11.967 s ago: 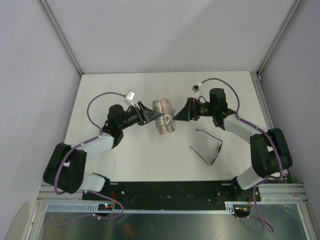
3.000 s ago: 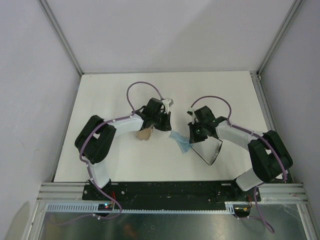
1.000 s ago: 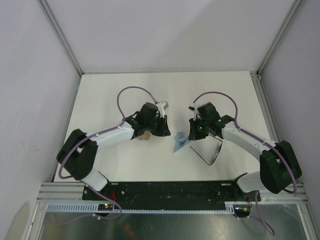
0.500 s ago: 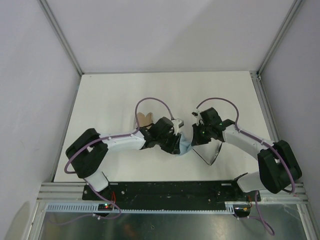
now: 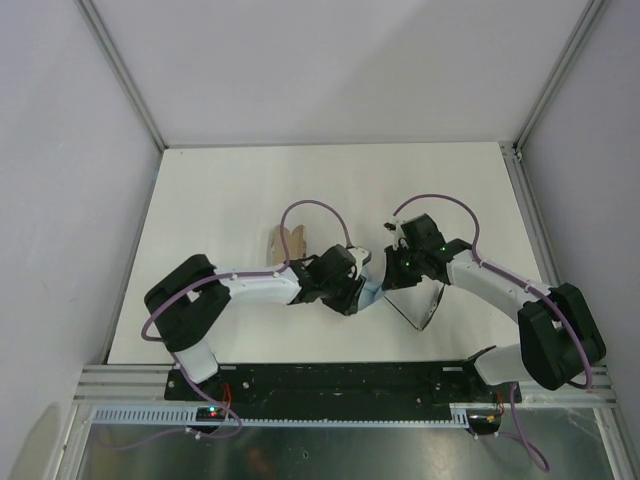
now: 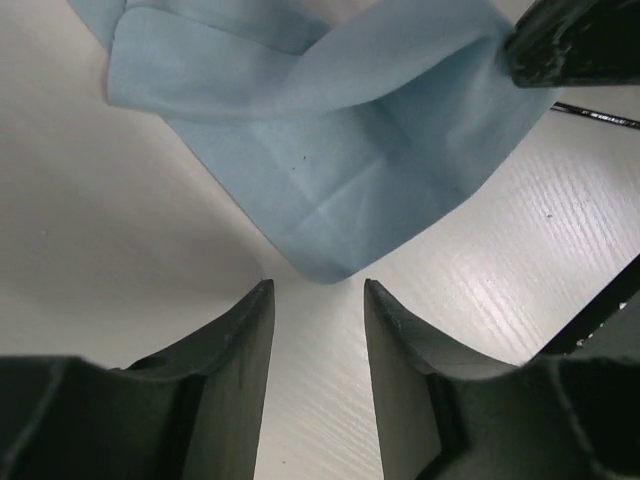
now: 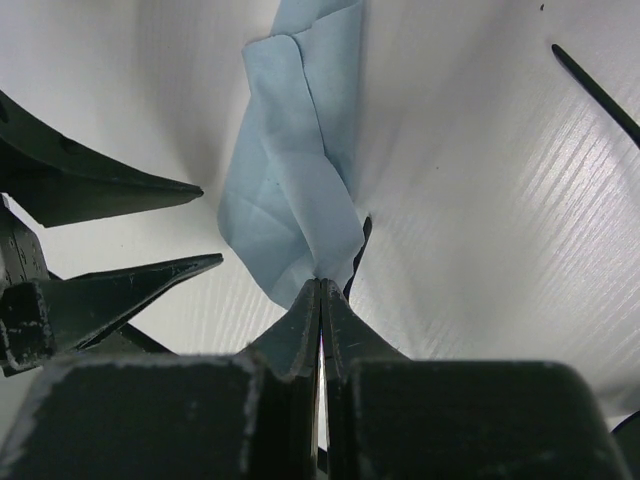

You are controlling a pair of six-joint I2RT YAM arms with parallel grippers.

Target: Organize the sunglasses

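While right pincer (image 7: 320, 285) pinches the blue cloth (image 6: 330, 180) and left pincer (image 6: 315, 300) stands half-open at its corner, sunglasses (image 5: 427, 312) lie ungripped on the surface just right; case (image 5: 289, 243) far left; organizing judged mostly undone.

We see 2 arms meet at the near middle of the table (image 5: 200, 200): left gripper (image 5: 360, 297) and right gripper (image 5: 391, 280) flank a light blue cloth (image 5: 373, 293); sunglasses (image 5: 430, 310) lie just right, a beige case (image 5: 288, 242) farther left.
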